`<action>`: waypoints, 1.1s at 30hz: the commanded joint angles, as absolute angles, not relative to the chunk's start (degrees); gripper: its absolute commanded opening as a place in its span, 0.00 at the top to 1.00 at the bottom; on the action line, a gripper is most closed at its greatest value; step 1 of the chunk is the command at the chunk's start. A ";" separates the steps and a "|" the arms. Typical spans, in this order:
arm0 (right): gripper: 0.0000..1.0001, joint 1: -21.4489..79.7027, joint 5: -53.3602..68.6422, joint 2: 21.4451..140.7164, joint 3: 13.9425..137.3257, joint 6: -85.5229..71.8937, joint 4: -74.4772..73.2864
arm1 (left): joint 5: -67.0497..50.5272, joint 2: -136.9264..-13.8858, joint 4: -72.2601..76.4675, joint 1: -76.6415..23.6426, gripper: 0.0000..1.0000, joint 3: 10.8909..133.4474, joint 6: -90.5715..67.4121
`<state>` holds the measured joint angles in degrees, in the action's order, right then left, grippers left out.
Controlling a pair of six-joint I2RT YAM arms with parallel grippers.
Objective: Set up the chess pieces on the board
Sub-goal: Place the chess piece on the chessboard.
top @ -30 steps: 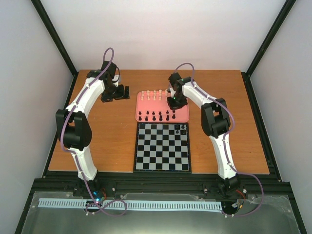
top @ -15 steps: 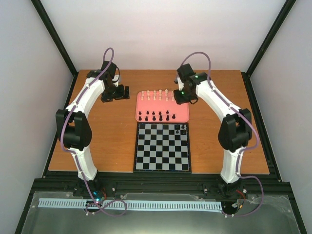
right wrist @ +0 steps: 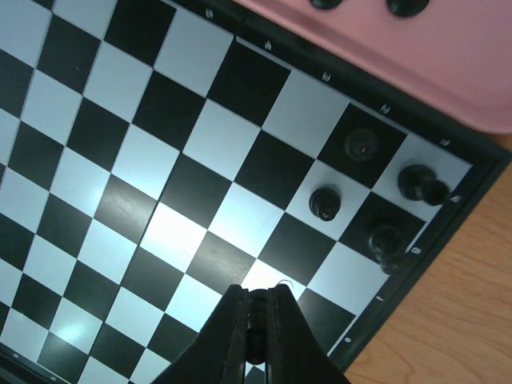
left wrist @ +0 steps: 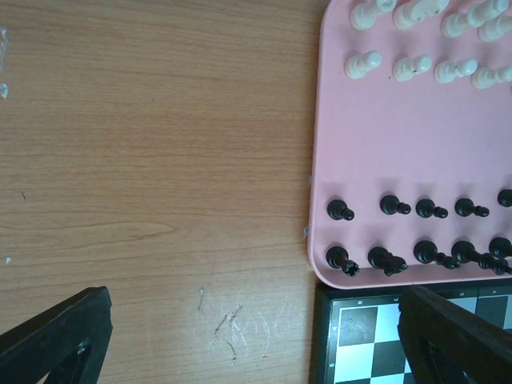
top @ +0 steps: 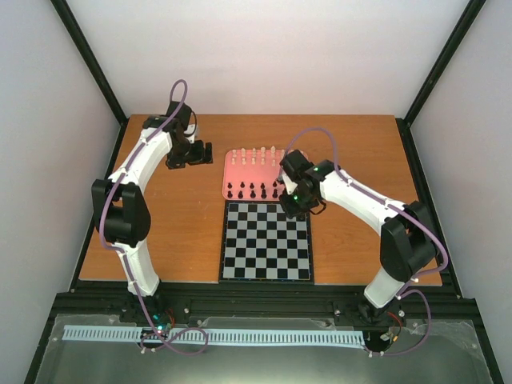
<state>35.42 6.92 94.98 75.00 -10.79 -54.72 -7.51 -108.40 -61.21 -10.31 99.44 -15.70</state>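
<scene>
Finds the right tool (right wrist: 256, 298) pinched almost fully closed on one dark chess piece (right wrist: 254, 324), long axis judged to point down at the board (right wrist: 160, 216) directly below. Locates four black pieces (right wrist: 324, 202) ahead and to the right of that tool, in the corner beside the pink tray (right wrist: 448, 88). Judges a free square next to them the target. Records the left tool (left wrist: 256, 296) spread wide, empty, well off over the desk (left wrist: 160, 160). Cannot identify the held piece; mostly hidden by the fingers.
</scene>
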 commanded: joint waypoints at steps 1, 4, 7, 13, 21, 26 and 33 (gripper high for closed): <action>0.97 35.99 8.62 93.60 69.81 -13.53 -47.96 | -7.88 -106.29 -60.47 -10.39 0.00 98.68 -16.53; 0.97 36.02 8.65 94.68 67.49 -13.71 -45.69 | -7.72 -106.00 -60.32 -10.37 0.00 98.41 -16.48; 0.97 36.04 8.59 96.31 66.64 -13.49 -44.12 | -7.63 -106.08 -60.38 -10.44 0.00 98.43 -16.52; 0.97 35.99 8.71 98.04 66.62 -13.41 -42.98 | -7.39 -106.69 -60.80 -10.44 0.00 99.29 -16.43; 0.97 35.99 6.44 98.86 66.33 -14.04 -43.90 | -7.28 -107.35 -60.91 -10.37 0.00 99.67 -16.43; 0.97 36.03 6.01 99.27 66.19 -14.54 -44.08 | -7.34 -107.49 -60.91 -10.41 0.00 99.60 -16.47; 0.97 36.03 5.33 100.06 66.09 -15.18 -44.32 | -7.47 -107.43 -60.91 -10.40 0.00 99.58 -16.40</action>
<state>35.70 6.61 99.09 66.59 -14.24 -44.29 -7.49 -108.38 -61.10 -10.31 98.02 -15.73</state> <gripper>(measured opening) 0.058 0.999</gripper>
